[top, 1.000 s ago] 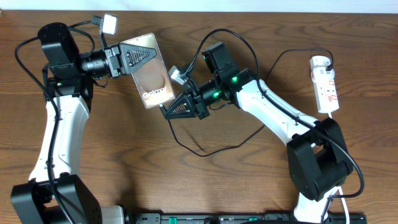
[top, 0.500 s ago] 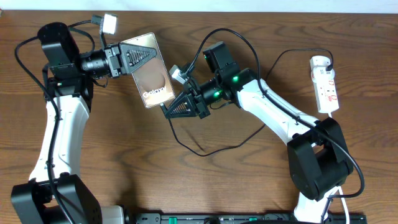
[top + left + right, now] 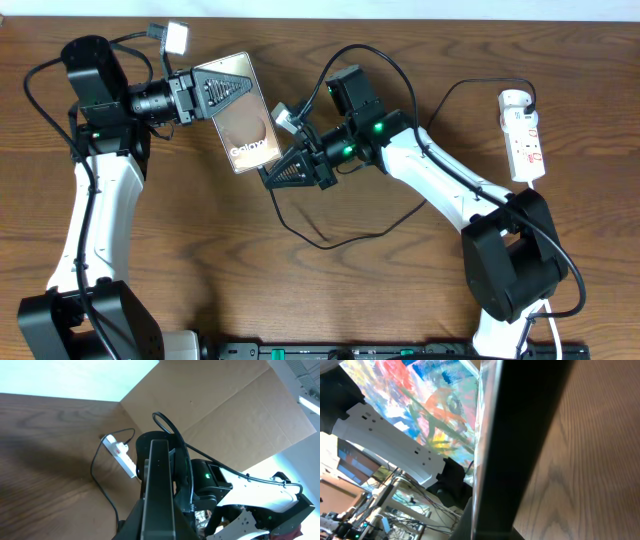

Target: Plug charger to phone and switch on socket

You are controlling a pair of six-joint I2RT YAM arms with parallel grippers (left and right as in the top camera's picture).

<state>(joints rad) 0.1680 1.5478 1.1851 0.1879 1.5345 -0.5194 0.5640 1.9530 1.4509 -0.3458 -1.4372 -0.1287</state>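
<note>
No change noted vs. views a sec. ago: both arms held static. Phone held off table, tilted, clamped at top edge by L gripper. R gripper closed at phone's lower edge, apparently on charger tip, which is hidden. Insertion judged unconfirmed, poss. stalled. Socket far right, not yet reached.

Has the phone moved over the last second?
No. The phone, clamped in the left gripper, keeps the same distance from the white socket in the overhead view.
</note>
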